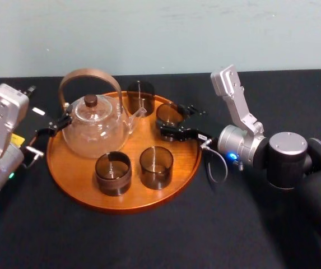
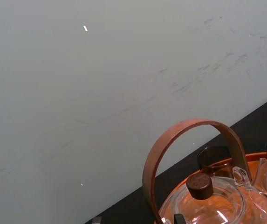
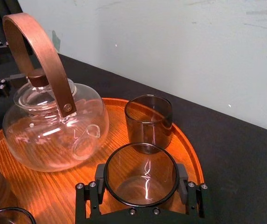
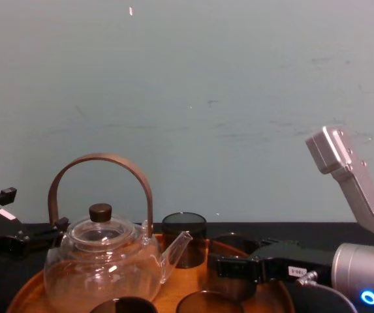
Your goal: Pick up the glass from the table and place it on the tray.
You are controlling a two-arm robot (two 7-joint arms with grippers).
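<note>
The head view takes in the whole round wooden tray (image 1: 121,204) on the black desk (image 1: 149,241). It carries a glass teapot (image 1: 96,126) with a bent wooden handle, a rear glass (image 1: 141,95) by the far rim, and two front glasses (image 1: 114,172) on the near part. The glass (image 1: 170,114) of the task is over the tray's right part, inside the rim, just beside the teapot's spout. The right gripper (image 1: 171,120) reaches in from the right with its fingers around it. The right wrist view looks down into that glass (image 3: 141,175) and shows the black fingers (image 3: 99,179) pressed against its two sides, so the gripper is holding it. I cannot tell whether its base touches the wood. The chest view sees the right gripper (image 4: 239,267) from the side, low over the tray, and the left gripper (image 4: 7,238) beside the teapot's left flank. The left gripper's fingers are spread apart, holding nothing. The left wrist view looks across the teapot's dark lid knob (image 2: 199,185) toward the pale wall (image 2: 100,84). A white label (image 4: 297,269) on the right gripper carries print too small to read, as does a yellow sticker (image 1: 17,140) on the left arm.
</note>
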